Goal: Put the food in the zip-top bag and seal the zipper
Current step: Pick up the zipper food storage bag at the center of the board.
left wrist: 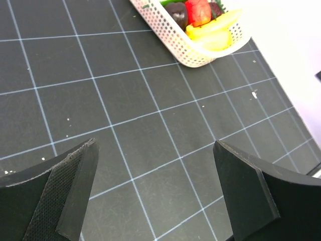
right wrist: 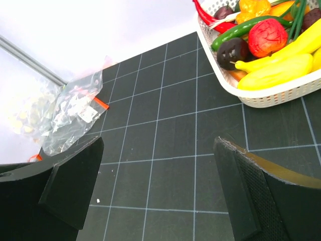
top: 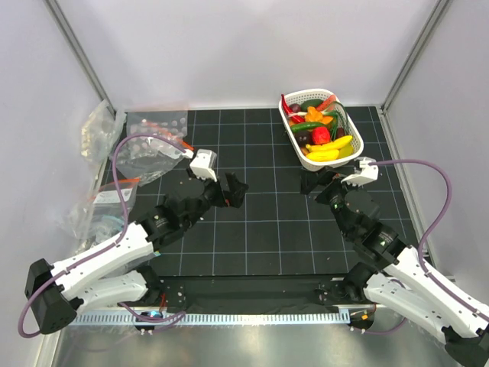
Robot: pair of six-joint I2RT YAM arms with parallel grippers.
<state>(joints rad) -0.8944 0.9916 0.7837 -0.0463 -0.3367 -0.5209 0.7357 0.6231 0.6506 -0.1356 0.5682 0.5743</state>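
Left claw (top: 231, 189) spread wide and empty above the desk (top: 260, 229); right claw (top: 317, 183) likewise; toy food (top: 325, 134) heaped in a white basket (top: 306, 161) just beyond the right claw; zip-top bag (top: 149, 157) beyond-left of the left claw.

Bright, even light; faint shadows; blown-out whites; sharp focus.

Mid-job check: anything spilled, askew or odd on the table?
Nothing is spilled or damaged. The food sits in the white basket. Only oddity: the clear bags lie in a crumpled heap at the left edge of the mat, some hanging off it against the wall. The left tool and right tool are open and empty.
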